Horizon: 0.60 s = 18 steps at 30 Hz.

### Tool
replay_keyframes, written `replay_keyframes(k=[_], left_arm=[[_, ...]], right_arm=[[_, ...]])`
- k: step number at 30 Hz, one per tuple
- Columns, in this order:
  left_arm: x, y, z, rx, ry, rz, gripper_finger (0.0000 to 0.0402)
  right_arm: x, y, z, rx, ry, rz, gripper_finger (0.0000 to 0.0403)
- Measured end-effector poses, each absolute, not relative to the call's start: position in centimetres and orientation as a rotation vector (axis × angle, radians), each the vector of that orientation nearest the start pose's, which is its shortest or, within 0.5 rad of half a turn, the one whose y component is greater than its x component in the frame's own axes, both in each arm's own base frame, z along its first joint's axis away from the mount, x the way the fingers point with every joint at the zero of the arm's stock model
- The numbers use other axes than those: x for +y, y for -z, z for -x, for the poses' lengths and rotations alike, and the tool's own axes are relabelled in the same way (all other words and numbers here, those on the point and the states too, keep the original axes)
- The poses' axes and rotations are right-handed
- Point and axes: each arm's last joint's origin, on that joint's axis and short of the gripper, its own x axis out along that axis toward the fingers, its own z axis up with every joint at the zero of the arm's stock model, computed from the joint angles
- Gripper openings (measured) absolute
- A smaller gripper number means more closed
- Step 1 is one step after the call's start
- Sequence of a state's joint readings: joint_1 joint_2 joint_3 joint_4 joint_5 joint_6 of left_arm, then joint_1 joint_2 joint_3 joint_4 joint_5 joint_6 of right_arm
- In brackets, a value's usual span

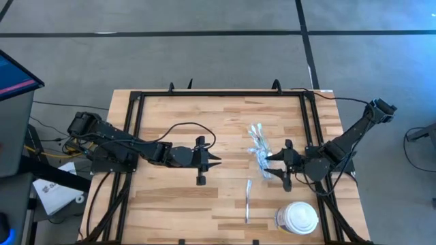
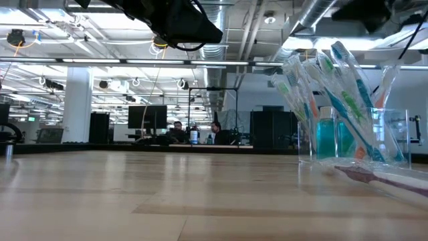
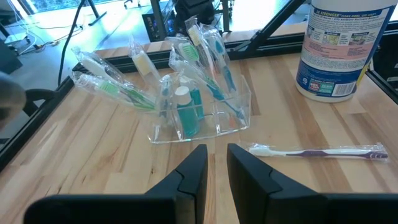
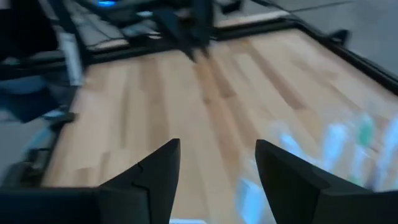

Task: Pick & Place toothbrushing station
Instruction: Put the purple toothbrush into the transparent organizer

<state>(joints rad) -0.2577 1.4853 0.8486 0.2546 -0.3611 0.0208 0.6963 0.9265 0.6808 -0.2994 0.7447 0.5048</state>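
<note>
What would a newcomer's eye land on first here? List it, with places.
The clear holder bristling with wrapped toothbrushes right of the table's centre, with the open right gripper right beside it. Then a lone purple toothbrush lying flat nearer the front edge, and the large white lidded container at the front right corner.

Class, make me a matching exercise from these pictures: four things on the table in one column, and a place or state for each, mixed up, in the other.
Things:
1. clear holder
2. loose toothbrush
3. white tub
4. right gripper

Places or states:
A. lying flat on the wood
B. open, beside the holder
C. packed with wrapped toothbrushes
D. standing at the table's near right corner

Pairs: 1-C, 2-A, 3-D, 4-B
</note>
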Motion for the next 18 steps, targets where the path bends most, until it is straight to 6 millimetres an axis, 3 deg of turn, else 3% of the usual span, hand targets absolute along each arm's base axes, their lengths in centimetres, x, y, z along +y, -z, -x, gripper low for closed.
replay_keyframes(k=[12,18], left_arm=[[-7.1,-23.4,-31.0,0.365,-0.099,-0.137,0.0056],[-7.1,-23.1,-30.9,0.37,-0.1,-0.138,0.0056]], right_arm=[[14.1,-28.5,-18.9,0.576,-0.106,-0.037,0.017],[15.0,-28.8,-20.6,0.737,-0.1,-0.029,0.0156]])
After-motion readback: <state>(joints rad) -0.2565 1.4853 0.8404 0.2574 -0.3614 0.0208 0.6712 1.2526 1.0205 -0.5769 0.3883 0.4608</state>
